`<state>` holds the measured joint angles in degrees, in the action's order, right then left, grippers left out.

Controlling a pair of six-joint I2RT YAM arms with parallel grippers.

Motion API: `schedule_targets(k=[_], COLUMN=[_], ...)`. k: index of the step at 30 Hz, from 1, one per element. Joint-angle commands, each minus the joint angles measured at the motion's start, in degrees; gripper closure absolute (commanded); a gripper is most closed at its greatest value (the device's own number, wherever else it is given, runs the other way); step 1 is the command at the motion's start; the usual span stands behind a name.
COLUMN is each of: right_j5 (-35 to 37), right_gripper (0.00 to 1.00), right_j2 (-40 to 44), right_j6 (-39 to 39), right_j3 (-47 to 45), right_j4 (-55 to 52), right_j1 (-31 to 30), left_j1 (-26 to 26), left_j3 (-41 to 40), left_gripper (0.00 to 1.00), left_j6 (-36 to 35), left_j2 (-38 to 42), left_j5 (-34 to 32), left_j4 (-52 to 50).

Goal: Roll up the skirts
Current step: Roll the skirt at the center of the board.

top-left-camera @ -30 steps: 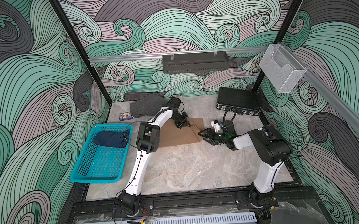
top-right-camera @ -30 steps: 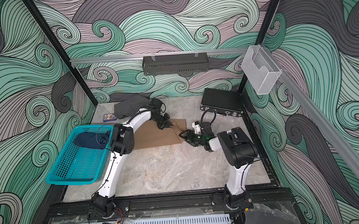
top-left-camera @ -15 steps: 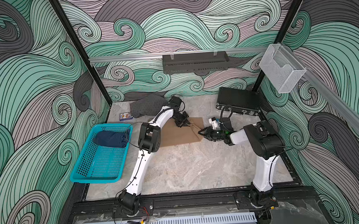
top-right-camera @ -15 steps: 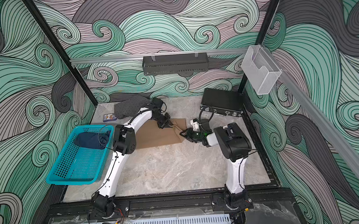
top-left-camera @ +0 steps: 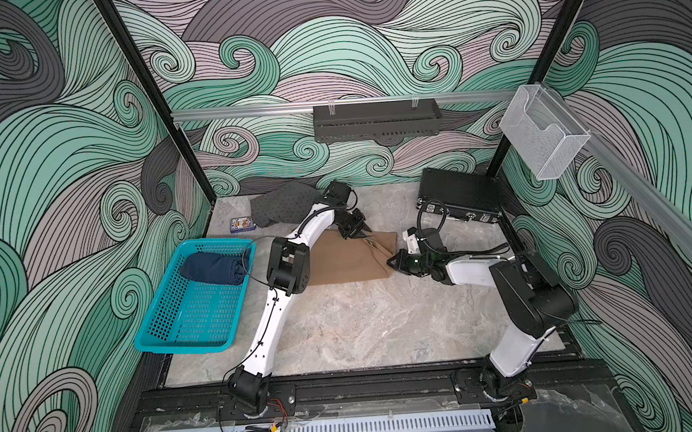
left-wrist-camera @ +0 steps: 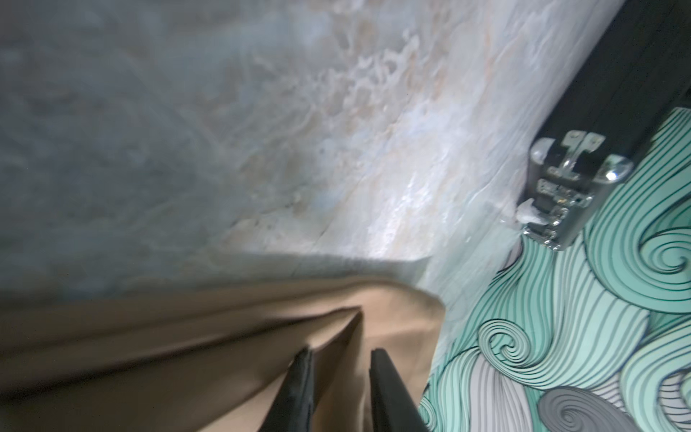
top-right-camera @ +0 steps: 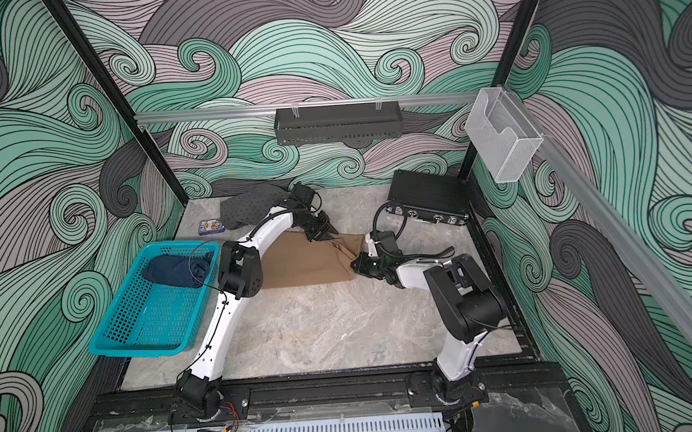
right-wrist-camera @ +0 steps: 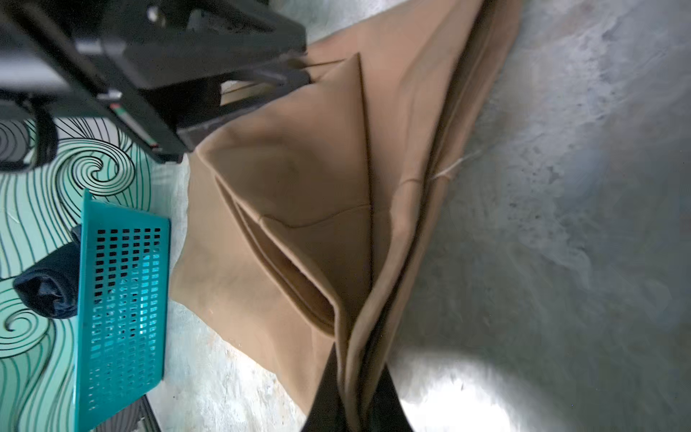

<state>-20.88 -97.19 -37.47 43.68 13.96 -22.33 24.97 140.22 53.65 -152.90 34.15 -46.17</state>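
The tan-brown skirt point(top-left-camera: 347, 262) point(top-right-camera: 301, 262) lies flat mid-table, its right end creased and lifted. My right gripper point(top-left-camera: 391, 262) point(right-wrist-camera: 357, 368) is shut on that right edge; folded tan cloth point(right-wrist-camera: 299, 168) is pinched between its fingers. At the skirt's far right corner my left gripper point(top-left-camera: 364, 234) point(left-wrist-camera: 340, 359) has its jaws apart over the cloth point(left-wrist-camera: 187, 355). A dark grey dotted skirt point(top-left-camera: 281, 205) point(top-right-camera: 252, 209) lies crumpled at the back, behind the left arm. Rolled up in the teal basket point(top-left-camera: 193, 315) is the dark blue denim skirt point(top-left-camera: 214, 268) point(right-wrist-camera: 48, 288).
A black hard case point(top-left-camera: 459, 194) point(left-wrist-camera: 635, 93) stands at the back right, close behind the right arm. A small printed box point(top-left-camera: 241, 224) lies beside the dotted skirt. The basket point(right-wrist-camera: 119, 299) sits at the table's left edge. Bare marble spans the front half.
My right gripper reached the tan skirt's right edge and shut on it. The left gripper's jaws parted at the far corner, letting the cloth go.
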Motion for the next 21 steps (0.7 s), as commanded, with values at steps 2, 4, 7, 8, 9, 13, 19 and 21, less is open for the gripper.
schedule_targets(k=[2,4,7,8,9,13,19,21], right_j5=[7.84,10.49,17.29,19.6,21.75,32.56,49.34,53.75], right_gripper=[0.92,0.92,0.9,0.89,0.88,0.88,0.9,0.9], right_j2=[2.66,4.96,10.14,11.97,13.32,15.9,10.43,6.86], right_j6=[-0.12,-0.19,0.84,1.47,1.93,5.9,9.08,11.12], right_j3=[-1.95,-3.11,-4.49,-4.9,-4.93,-0.99,8.16,12.35], right_j4=[-5.62,-6.36,-9.54,-10.15,-11.14,-20.34,-34.15,-38.71], right_j1=[-0.36,-0.53,-1.27,-1.8,-2.22,-6.43,-15.33,-19.15], left_j1=[0.86,0.87,-0.49,-1.09,-1.62,-2.76,-4.79,-5.72], left_j3=[1.41,1.37,-1.63,-4.38,-7.44,-24.38,-53.29,-55.49], left_gripper=[0.57,0.51,0.4,0.37,0.36,0.35,0.4,0.42], left_j6=[4.12,2.2,-1.34,-1.34,-1.42,-1.15,5.69,5.09], left_j2=[1.69,3.21,7.12,8.98,10.97,21.71,35.7,36.03], left_j5=[2.49,1.37,-0.6,-0.91,-1.08,-3.2,-2.5,-0.63], left_j4=[3.55,0.66,-5.06,-6.0,-5.67,-1.29,14.67,15.01])
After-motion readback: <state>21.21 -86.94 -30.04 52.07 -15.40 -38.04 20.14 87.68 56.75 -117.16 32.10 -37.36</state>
